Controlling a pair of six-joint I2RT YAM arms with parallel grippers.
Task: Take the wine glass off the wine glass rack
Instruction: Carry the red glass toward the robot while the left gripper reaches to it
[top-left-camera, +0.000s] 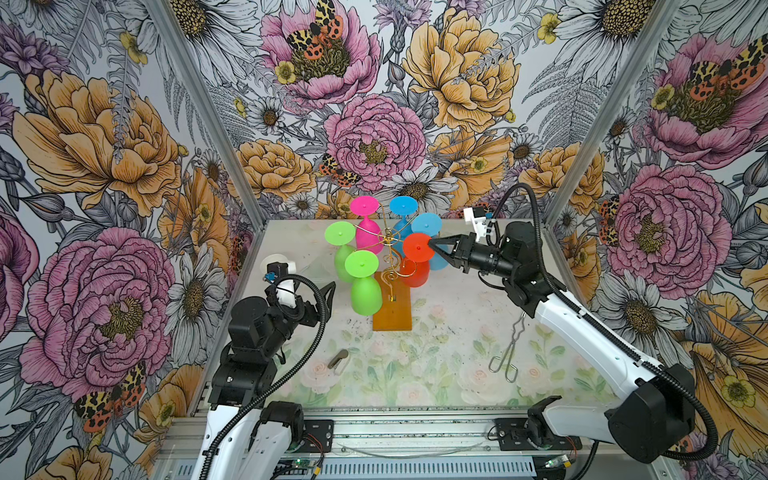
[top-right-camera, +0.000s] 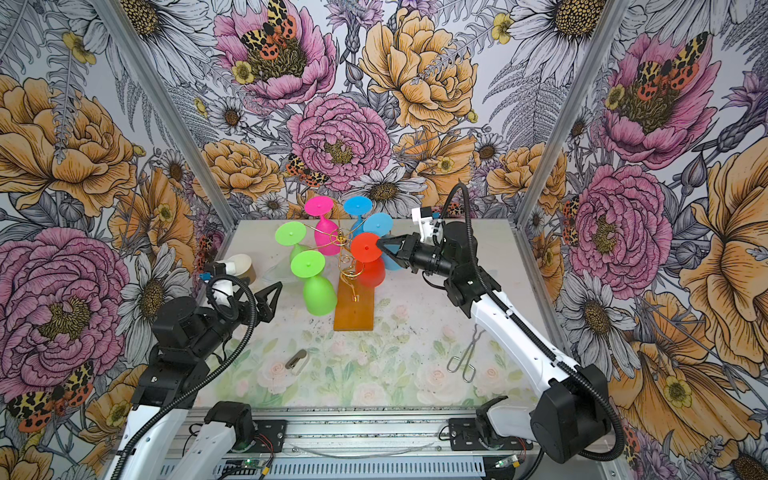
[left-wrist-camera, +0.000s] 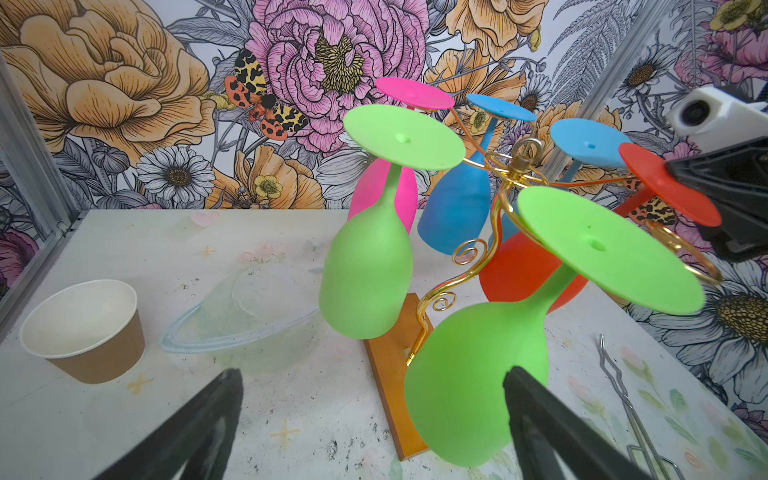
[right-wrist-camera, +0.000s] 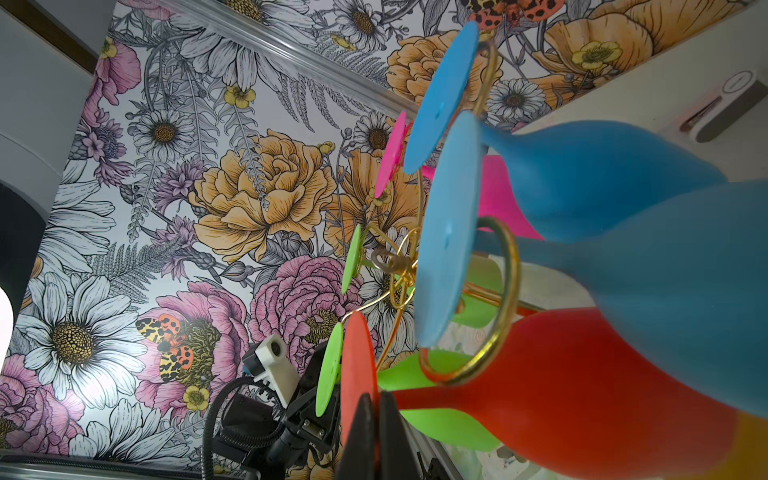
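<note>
The wine glass rack (top-left-camera: 392, 316) is a gold wire stand on an orange-brown wooden base (top-right-camera: 353, 311), at the middle back of the table. Several coloured wine glasses hang from it upside down. My right gripper (top-left-camera: 432, 245) (right-wrist-camera: 379, 419) is shut on the rim of the red wine glass's foot (top-left-camera: 417, 248) (right-wrist-camera: 358, 365). The red stem is out of the gold wire loop (right-wrist-camera: 494, 332), just beside it. My left gripper (top-left-camera: 328, 296) (left-wrist-camera: 372, 376) is open and raised, beside the nearest green glass (left-wrist-camera: 469, 390), holding nothing.
Pink (top-left-camera: 368, 232), blue (top-left-camera: 428, 226) and another green glass (top-left-camera: 341, 249) hang around the post. A paper cup (left-wrist-camera: 83, 328) and a clear plastic lid (left-wrist-camera: 245, 316) lie at the back left. Metal tongs (top-left-camera: 507, 353) and a small clip (top-left-camera: 338, 359) lie on the mat.
</note>
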